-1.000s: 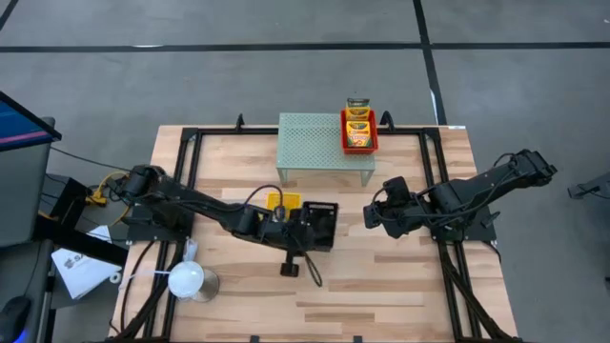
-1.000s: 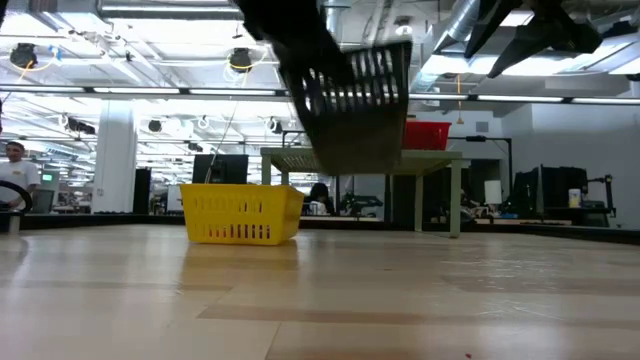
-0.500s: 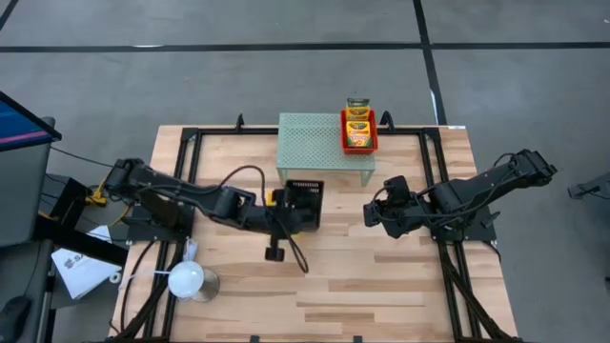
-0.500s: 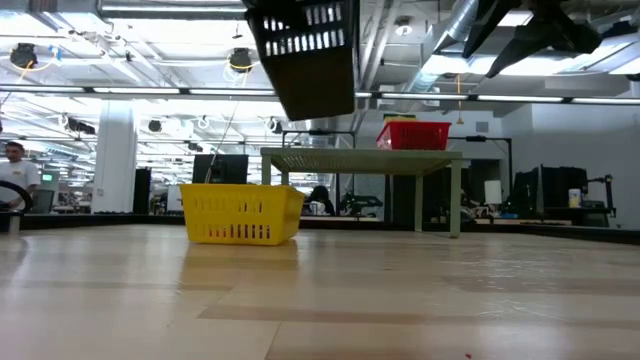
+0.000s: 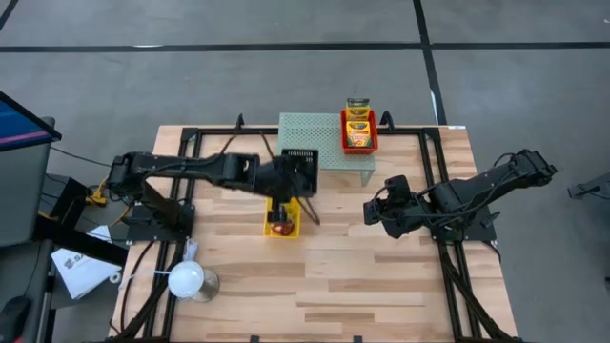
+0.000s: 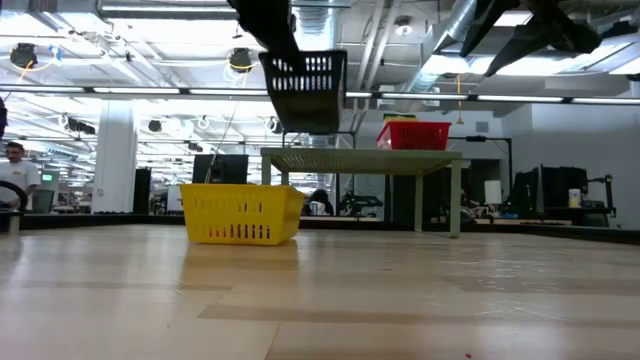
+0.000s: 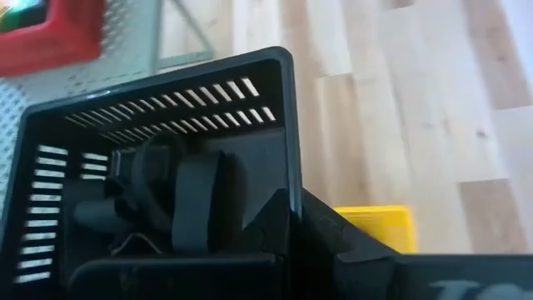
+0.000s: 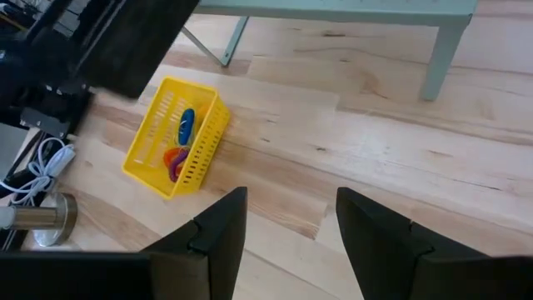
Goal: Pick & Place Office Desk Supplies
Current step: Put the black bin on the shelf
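Bright, even light from ceiling strip lamps (image 6: pixel 150 93) fills the room, casting only soft shadows on the pale table (image 5: pixel 381 276), while the black basket (image 7: pixel 158 200) close to the left wrist camera looks dark and slightly blurred.

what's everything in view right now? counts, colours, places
black basket: 1, black, held in the air over the shelf's front edge; black clips inside
yellow basket: 1, yellow, on the table in front of the shelf; coloured bands inside
shelf: 1, pale green mesh, at the table's far edge
red basket: 1, red, on the shelf's right end
crayon boxes: 2, yellow-green, in the red basket
lamp: 1, white, round-headed, near left corner
table: 1, light wood
person: 1, far off in the room, at the low view's left edge
left gripper: shut on the black basket's rim
right gripper: open, empty, above the table right of centre
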Tool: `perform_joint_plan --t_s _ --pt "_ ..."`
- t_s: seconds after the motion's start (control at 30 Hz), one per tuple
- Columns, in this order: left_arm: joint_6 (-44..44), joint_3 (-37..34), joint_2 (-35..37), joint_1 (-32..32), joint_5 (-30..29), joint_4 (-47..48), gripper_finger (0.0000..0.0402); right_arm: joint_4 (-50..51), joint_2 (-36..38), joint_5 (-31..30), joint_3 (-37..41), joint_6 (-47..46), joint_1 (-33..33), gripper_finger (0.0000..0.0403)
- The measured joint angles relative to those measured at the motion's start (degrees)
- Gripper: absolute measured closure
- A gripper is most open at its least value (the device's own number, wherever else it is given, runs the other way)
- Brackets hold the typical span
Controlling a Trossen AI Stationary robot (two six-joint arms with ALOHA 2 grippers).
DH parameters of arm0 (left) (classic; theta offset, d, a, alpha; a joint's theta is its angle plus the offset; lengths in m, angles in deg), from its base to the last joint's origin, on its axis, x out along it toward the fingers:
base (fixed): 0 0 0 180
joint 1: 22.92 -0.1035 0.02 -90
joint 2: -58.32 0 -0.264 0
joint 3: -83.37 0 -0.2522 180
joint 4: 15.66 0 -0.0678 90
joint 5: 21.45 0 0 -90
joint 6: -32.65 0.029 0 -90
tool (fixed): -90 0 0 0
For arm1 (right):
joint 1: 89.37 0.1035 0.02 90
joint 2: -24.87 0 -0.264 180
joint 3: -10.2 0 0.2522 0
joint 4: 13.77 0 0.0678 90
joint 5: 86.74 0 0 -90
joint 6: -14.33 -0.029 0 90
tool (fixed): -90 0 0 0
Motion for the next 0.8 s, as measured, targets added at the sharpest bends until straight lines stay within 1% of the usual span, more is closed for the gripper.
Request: perform_joint_plan --t_s 0.07,0.2,0.33,0.4,0.57,0.7,0.8 --pt "1.84 0.0 0.0 -2.69 1.37 -0.1 0.0401 0.0 0.0 -0.02 0.0 -0.08 0.0 0.022" --pt "6.16 0.0 0.0 -7.62 2.1 -0.61 0.0401 0.0 0.0 -0.56 0.0 -0.11 -0.13 0.022" --pt "7.72 0.0 -0.02 -12.24 5.3 -2.76 0.0401 0.11 0.0 -1.44 0.0 -0.51 -0.13 0.022" --pt "8.87 -0.02 -0.26 -13.82 5.82 -3.8 0.0401 0.2 0.0 -1.49 0.01 -0.53 -0.27 0.022" --pt "11.49 -0.08 -3.04 -14.94 7.38 -6.05 0.0401 0.2 0.0 -1.46 0.0 -0.53 -0.9 0.022" --pt "16.37 -0.16 -6.97 -14.78 7.59 -5.44 0.0401 0.3 0.0 -1.23 0.0 -0.55 -1.24 0.022" --pt "18.5 -0.07 -8.43 -14.85 7.65 -5.14 0.0401 0.2 0.0 -1.16 0.0 -0.87 -1.38 0.022"
